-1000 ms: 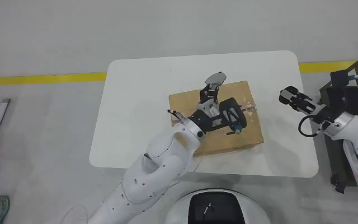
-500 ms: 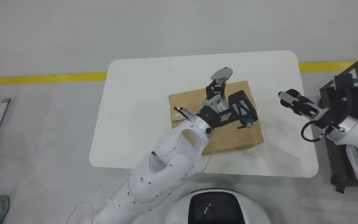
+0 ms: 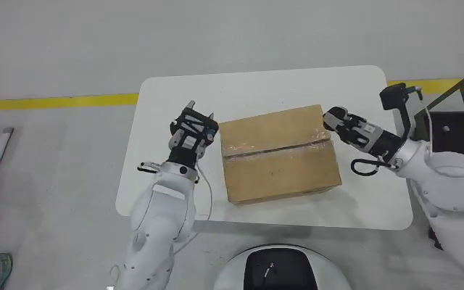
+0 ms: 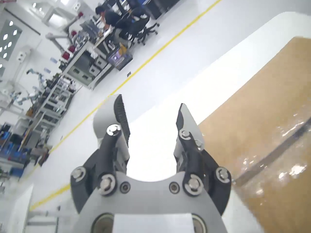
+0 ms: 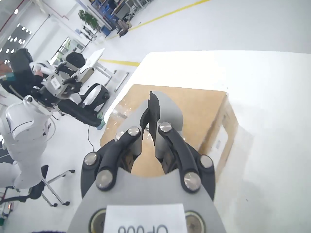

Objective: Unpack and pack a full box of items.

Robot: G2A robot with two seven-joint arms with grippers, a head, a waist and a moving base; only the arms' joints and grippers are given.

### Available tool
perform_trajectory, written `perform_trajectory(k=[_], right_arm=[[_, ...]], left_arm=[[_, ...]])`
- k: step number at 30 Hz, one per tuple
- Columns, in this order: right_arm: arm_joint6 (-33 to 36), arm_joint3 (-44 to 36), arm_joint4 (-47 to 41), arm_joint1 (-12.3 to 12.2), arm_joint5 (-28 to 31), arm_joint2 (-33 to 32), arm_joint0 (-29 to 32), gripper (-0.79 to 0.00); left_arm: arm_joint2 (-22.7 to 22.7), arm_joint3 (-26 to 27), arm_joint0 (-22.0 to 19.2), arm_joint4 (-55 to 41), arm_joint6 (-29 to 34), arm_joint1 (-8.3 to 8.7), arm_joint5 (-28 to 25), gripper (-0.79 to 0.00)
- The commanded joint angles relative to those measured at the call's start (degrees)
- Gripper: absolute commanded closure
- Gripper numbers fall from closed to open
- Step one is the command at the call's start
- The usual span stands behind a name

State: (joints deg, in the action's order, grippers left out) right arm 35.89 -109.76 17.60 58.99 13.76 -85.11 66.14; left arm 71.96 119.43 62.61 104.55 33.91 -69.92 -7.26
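Observation:
A closed cardboard box (image 3: 279,152), taped along its top seam, sits in the middle of the white table (image 3: 174,94). My left gripper (image 3: 201,112) hangs open and holds nothing, just off the box's left end. In the left wrist view the gripper (image 4: 151,117) is over bare table (image 4: 206,86), with the box (image 4: 267,134) beside it. My right gripper (image 3: 328,116) is shut with nothing in it, at the box's far right top corner. In the right wrist view its closed fingertips (image 5: 153,110) hover above the box top (image 5: 194,103).
A dark rack (image 3: 442,167) stands off the table's right edge, beside the right arm. A yellow floor line (image 3: 65,101) runs behind the table. Bare tabletop (image 5: 267,86) lies left of, behind and in front of the box.
The left arm, stretched over the box top before, has drawn back to the box's left end. The right gripper has moved in from the table's right side to the box's corner.

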Motion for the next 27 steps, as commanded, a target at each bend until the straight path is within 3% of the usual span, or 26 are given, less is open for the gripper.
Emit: perform_trajectory(k=[1,11,12,13,14,15,20,27], right_arm=[[0.45,0.57,1.83,0.34,0.52,4.31,-2.84,0.0],[-0.6,10.42,0.04,4.51,-0.31,26.39,-18.08,0.0],[-0.86,11.65,-1.03,5.06,-0.3,28.15,-19.52,0.0],[-1.1,12.9,-1.63,5.59,-0.31,29.75,-20.94,0.0],[-1.23,14.15,-2.68,6.16,-0.2,31.38,-22.28,0.0],[-1.4,15.46,-3.88,6.73,-0.08,32.85,-23.53,0.0],[-1.42,22.36,-8.97,9.47,0.83,39.03,-28.78,0.0],[-1.54,29.83,-8.26,11.93,0.23,43.57,-32.43,0.0]], left_arm=[[3.18,0.76,3.05,0.12,1.36,0.24,0.57,0.0],[13.71,4.27,13.18,-0.52,3.86,0.79,2.27,0.0],[14.44,4.48,13.73,-0.66,3.78,0.82,2.2,-0.071],[14.99,4.68,14.16,-0.89,3.64,0.83,2.06,-0.259],[15.4,4.85,14.51,-1.1,3.58,0.84,1.87,-0.489],[15.8,4.96,14.77,-1.19,3.76,0.83,1.88,-0.785],[16.42,5.28,14.98,-1.77,3.8,0.82,1.26,-0.785],[16.42,5.28,14.98,-1.77,3.8,0.82,1.26,-0.785]])
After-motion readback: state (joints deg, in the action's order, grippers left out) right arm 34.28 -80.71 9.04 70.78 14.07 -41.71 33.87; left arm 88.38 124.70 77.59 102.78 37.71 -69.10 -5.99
